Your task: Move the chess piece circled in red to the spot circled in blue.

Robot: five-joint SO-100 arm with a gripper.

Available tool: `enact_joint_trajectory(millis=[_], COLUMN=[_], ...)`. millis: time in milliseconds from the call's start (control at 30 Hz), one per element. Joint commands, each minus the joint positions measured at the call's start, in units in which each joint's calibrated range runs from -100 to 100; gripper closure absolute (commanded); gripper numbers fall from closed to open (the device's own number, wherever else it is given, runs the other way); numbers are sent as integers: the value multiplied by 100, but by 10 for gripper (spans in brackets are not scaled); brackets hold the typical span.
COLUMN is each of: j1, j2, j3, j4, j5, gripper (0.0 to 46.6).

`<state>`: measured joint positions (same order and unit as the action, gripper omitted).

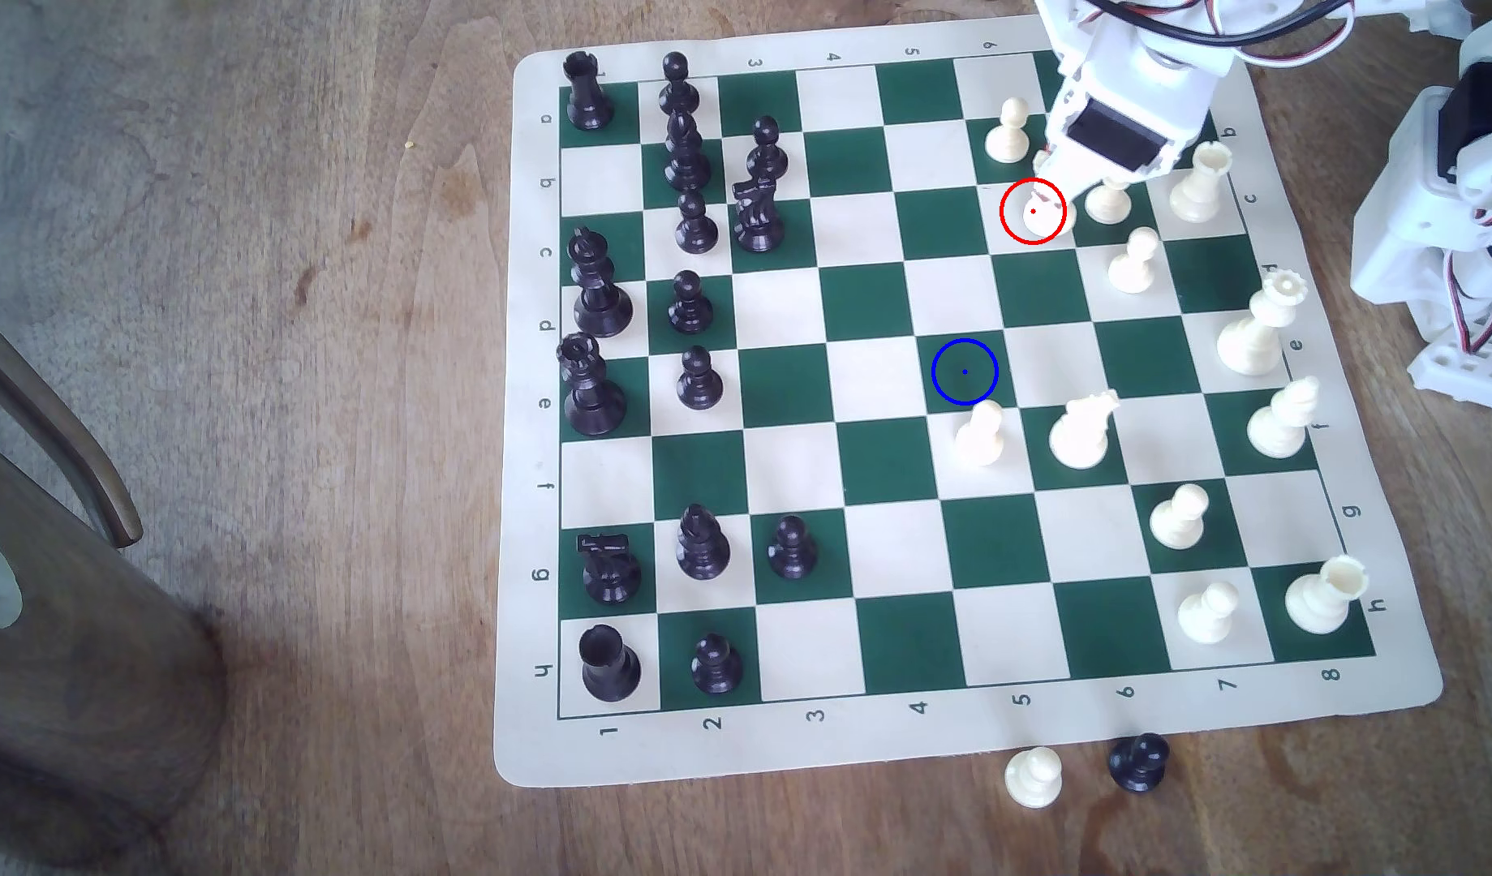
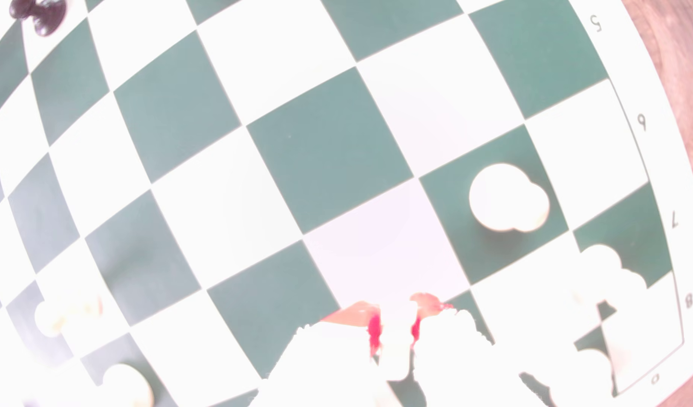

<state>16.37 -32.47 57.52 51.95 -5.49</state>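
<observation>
**Gripper reaching the ringed knight**

The white plastic gripper [image 1: 1054,181] is hanging over the cream knight [image 1: 1039,217], ringed red on a far-right square in the exterior view; jaw state I cannot tell. The blue-ringed green square [image 1: 965,371] is lying nearer, well apart. The vinyl board [image 1: 548,741] is showing letters a–h and numbers 1–8. Two pawns are standing off-board.

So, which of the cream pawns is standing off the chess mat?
The cream pawn below the mat's bottom edge in the exterior view, on the wooden table beside a black pawn. All other cream pawns stand on board squares.
</observation>
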Motion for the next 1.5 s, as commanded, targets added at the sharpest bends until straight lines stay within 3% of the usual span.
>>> enact_joint_trajectory(millis=[0,267,667,1000,1467], j1=[-69,-405,-1000,-1899,-2157], j2=[-667,-819,174,411,870], j3=[-739,-2244,-3286,-2207,-1373], j4=[472,1398,1324,808,79], j5=[-24,-220,-371,-571,-615], gripper=[464,464,464,464,459])
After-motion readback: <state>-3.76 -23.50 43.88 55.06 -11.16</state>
